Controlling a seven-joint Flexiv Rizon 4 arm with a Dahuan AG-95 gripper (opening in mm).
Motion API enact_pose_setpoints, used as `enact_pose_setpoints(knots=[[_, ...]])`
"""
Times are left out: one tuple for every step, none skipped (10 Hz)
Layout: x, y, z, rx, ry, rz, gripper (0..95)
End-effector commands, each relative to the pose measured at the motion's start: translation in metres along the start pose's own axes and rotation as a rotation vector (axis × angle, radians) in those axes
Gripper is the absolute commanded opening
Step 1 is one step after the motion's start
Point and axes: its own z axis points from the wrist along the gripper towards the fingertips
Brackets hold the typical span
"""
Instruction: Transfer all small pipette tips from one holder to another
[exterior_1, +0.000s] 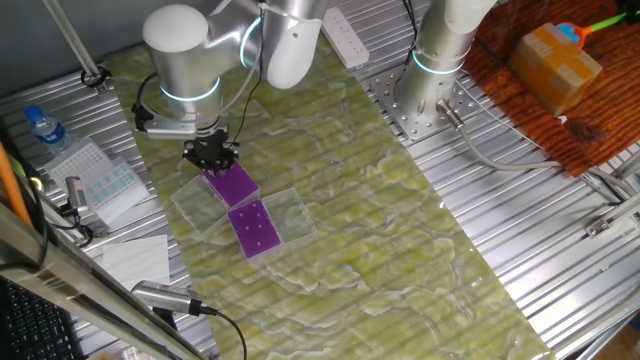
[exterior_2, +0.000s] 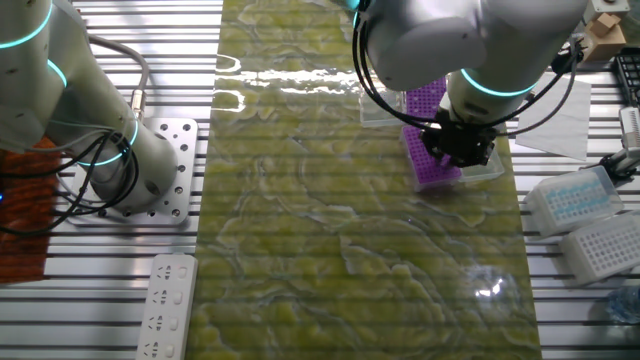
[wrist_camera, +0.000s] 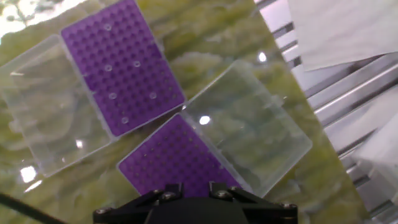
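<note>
A handful of tiny whitish plastic pipette tips (wrist_camera: 112, 96) sit upright in holes of the upper purple perforated rack plate (wrist_camera: 124, 62), scattered as pale dots, apart from each other.

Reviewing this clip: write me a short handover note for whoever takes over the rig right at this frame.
Gripper: poised over the nearer purple holder, nothing visibly held; whether the fingers are open or shut cannot be told.
Small pipette tips: about six pale dots sit scattered in the farther purple holder. The nearer holder shows no tips in its visible holes.
Each holder has its clear lid open beside it on the green mat.
Done: apparently nothing transferred yet.
Left: move all tips across, one at a time.
</note>
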Motion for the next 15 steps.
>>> enact_pose_setpoints(knots=[[-0.001, 0.0, -0.001, -0.009, 0.009, 0.013, 0.0], [-0.002, 0.0, -0.005, -0.012, 0.012, 0.016, 0.0], [-0.002, 0.0, -0.005, -0.012, 0.012, 0.016, 0.0], [-0.009, 0.006, -0.034, -0.039, 0.048, 0.039, 0.0], [-0.015, 0.011, -0.046, -0.044, 0.059, 0.048, 0.0], [-0.022, 0.017, -0.058, -0.047, 0.068, 0.055, 0.0], [-0.028, 0.023, -0.068, -0.045, 0.08, 0.064, 0.0], [-0.041, 0.033, -0.081, -0.05, 0.088, 0.089, 0.0], [-0.057, 0.042, -0.088, -0.055, 0.084, 0.129, 0.0], [-0.069, 0.049, -0.09, -0.058, 0.078, 0.162, 0.0], [-0.08, 0.054, -0.089, -0.056, 0.078, 0.186, 0.0], [-0.094, 0.063, -0.085, -0.052, 0.071, 0.223, 0.0], [-0.1, 0.067, -0.08, -0.055, 0.056, 0.242, 0.0], [-0.108, 0.072, -0.073, -0.057, 0.044, 0.271, 0.0], [-0.108, 0.072, -0.073, -0.057, 0.044, 0.271, 0.0]])
